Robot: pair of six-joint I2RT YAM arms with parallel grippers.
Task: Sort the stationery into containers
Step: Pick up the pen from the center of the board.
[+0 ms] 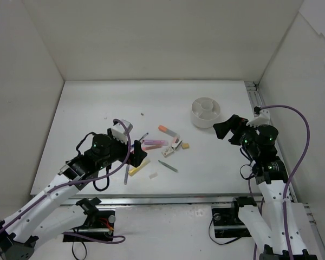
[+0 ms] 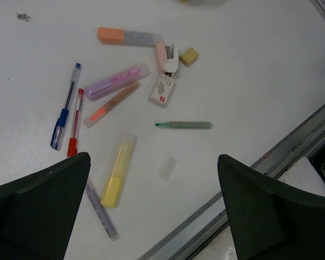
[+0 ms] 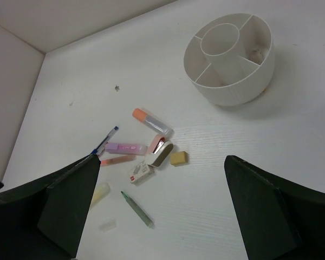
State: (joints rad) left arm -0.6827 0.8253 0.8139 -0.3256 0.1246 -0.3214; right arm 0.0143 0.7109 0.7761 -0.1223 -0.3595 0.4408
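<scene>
The left claw (image 1: 131,143) hangs released and empty over the near-left part of the white tabletop (image 1: 97,108), its jaws spread wide above the scattered stationery; the right claw (image 1: 226,128) is also released and holds nothing, hovering just beside the round white dish (image 3: 233,95). That dish stands far right, well apart from the pile, with a centre well and outer compartments that look almost empty, though a small speck in one is too small to name. Nothing appears sorted yet. The fat markers come next: an orange-capped one (image 2: 129,36), a pink-lilac one (image 2: 117,81), a yellow one (image 2: 118,170) and a slim orange stick (image 2: 111,104). They look light, stiff and smooth, likely to roll, so a pinch across the barrel near mid-length seems safest. The blue pen (image 2: 65,105) and red pen (image 2: 75,122) lie side by side, nearly touching, which could drag both along; the green pen (image 2: 183,124) lies alone and looks easier. Smallest are a pink-and-white stapler-like piece (image 2: 167,57), a little white box (image 2: 162,89), a tan eraser (image 2: 188,56) and a pale translucent block (image 2: 167,168), best gripped on opposite flat faces.
</scene>
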